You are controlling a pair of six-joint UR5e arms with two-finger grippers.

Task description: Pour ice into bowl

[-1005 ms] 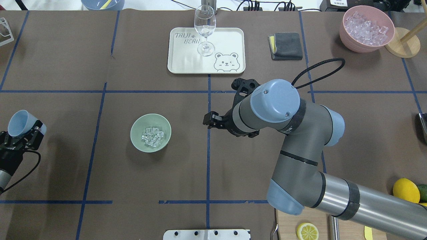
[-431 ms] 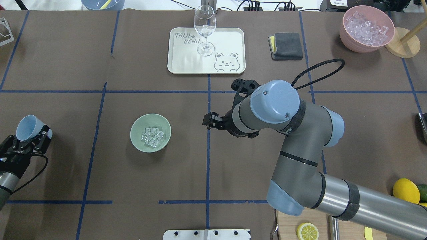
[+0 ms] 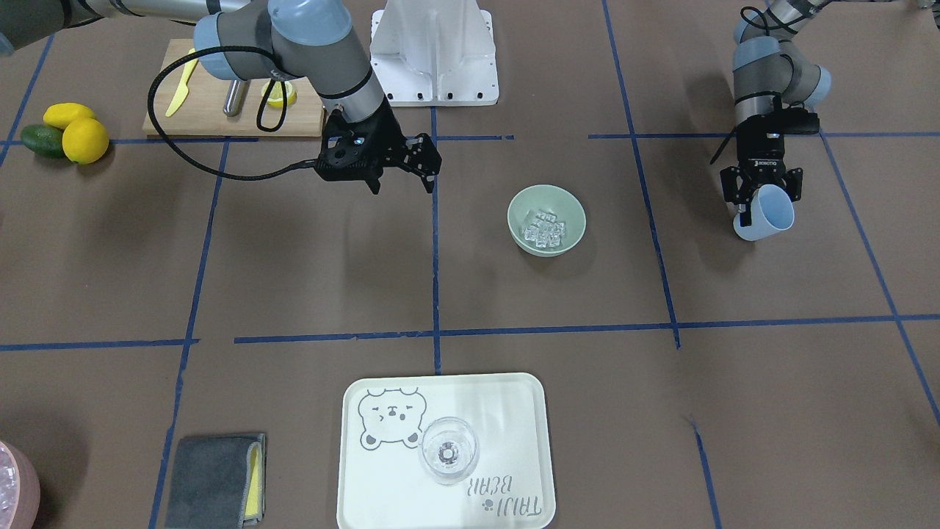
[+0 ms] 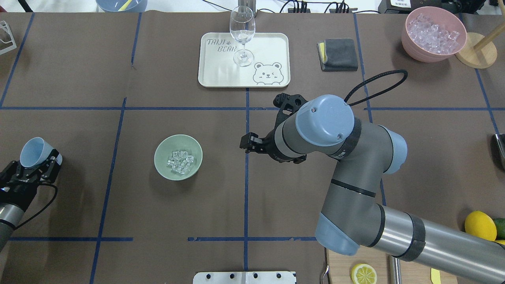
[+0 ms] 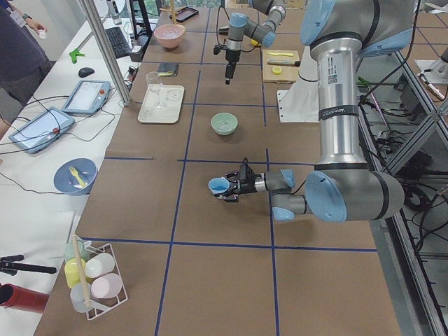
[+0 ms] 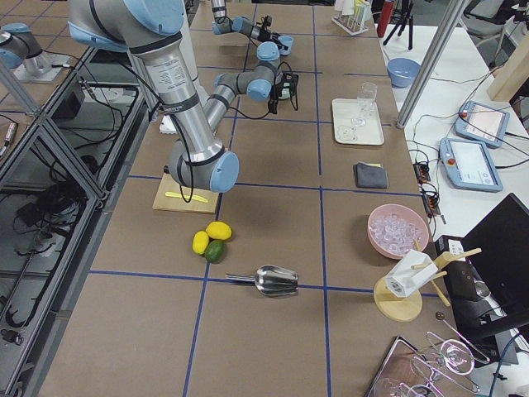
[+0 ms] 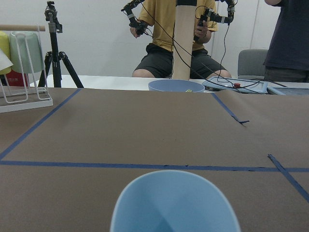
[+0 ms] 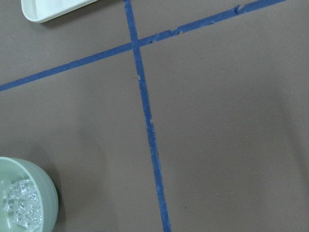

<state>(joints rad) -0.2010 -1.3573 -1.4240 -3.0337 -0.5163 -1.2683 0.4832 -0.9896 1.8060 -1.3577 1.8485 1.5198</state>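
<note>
Clamping the light blue cup [image 4: 32, 152] at the overhead view's left edge, the left gripper [image 4: 38, 165] sits well apart from the bowl [image 4: 159, 150], which is left of centre with the ice [image 4: 180, 161] inside, while the right gripper [image 3: 402, 184] hangs mid-frame, spread wide and holding nothing.

Brown surface [image 8: 227, 125] crossed by blue tape lines [image 8: 149, 135]; sage-green bowl [image 8: 46, 191] holding ice [image 8: 19, 205] at lower left; pale tray corner [image 8: 53, 8] at top.
</note>
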